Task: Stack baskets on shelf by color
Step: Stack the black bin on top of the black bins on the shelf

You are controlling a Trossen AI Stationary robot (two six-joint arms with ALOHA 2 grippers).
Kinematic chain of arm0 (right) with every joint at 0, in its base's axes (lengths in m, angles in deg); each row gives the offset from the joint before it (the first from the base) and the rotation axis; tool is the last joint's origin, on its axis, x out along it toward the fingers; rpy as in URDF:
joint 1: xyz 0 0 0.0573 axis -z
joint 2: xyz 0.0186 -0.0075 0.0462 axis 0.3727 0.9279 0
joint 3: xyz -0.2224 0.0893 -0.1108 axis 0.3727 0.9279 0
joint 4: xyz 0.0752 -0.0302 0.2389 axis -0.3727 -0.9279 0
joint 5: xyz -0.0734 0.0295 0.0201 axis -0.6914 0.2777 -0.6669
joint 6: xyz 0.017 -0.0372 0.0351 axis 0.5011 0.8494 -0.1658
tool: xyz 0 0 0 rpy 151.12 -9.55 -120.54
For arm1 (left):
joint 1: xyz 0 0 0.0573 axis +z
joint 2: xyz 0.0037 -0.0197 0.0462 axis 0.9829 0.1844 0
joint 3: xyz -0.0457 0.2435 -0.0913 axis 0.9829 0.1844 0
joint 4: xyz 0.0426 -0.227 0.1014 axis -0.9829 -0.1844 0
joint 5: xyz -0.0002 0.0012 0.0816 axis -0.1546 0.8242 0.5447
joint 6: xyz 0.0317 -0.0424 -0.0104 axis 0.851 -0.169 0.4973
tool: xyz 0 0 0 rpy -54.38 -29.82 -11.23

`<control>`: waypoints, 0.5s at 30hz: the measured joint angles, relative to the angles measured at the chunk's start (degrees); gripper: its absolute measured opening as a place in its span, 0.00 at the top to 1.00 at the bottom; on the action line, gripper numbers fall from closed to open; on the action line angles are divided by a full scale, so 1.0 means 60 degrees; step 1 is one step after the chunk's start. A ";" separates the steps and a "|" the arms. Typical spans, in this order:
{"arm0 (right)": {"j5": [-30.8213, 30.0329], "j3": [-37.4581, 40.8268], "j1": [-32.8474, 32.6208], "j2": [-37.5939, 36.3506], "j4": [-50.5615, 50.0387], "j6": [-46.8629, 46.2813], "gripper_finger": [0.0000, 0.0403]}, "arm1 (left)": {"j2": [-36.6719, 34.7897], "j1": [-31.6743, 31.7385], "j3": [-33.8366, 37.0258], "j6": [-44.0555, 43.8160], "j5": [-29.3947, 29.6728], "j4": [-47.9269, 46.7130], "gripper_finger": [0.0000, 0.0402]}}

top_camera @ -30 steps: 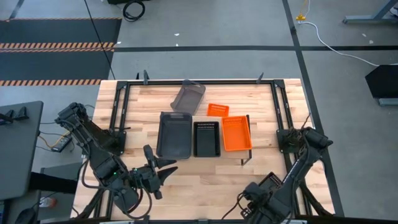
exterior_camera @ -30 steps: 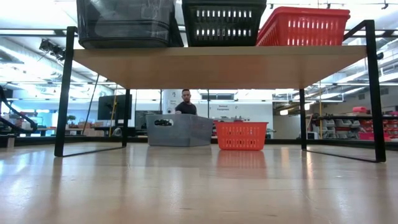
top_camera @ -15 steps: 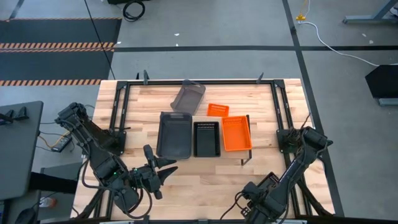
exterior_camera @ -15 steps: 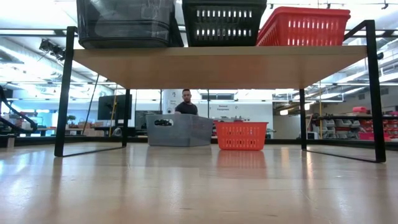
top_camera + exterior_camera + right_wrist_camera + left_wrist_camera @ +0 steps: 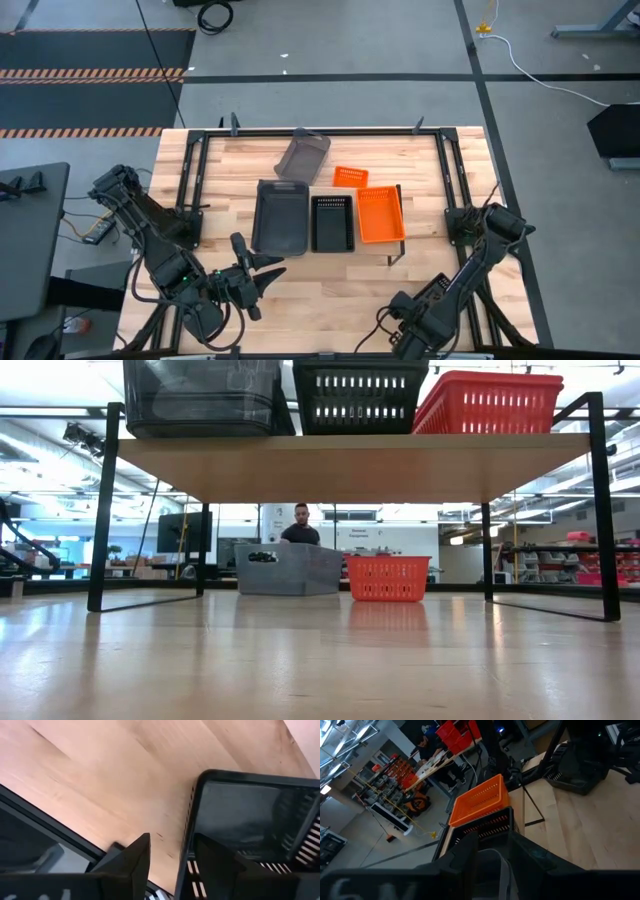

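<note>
Wooden desk [image 5: 250, 300] carries the shelf [image 5: 350, 465]; grey, black and orange baskets [image 5: 380, 215] sit sorted there. Left tool [image 5: 262, 272] spread, empty; right tool [image 5: 170, 855] spread, empty.

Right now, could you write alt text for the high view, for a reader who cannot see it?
Seen from above, a grey basket, a black basket and an orange basket sit side by side on a low shelf. Behind it, on the table, are another grey basket and a small orange basket. The left arm waits near the front; the right arm is lowering to a black basket at the near edge.
</note>
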 joint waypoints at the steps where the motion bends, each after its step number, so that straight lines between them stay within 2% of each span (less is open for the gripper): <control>1: 0.0073 0.0000 0.0014 0.0000 -0.0027 0.0029 0.61 | 0.0000 0.0000 0.0000 -0.0031 0.0001 0.0000 0.71; 8: -0.0203 0.0085 0.0023 -0.0004 -0.0641 0.0032 0.61 | 0.0000 -0.0004 0.0000 -0.0046 -0.0001 0.0007 0.71; 15: 0.0326 0.0708 0.0022 -0.0004 -0.0402 0.0283 0.61 | 0.0000 -0.0004 0.0000 -0.0047 0.0001 0.0009 0.71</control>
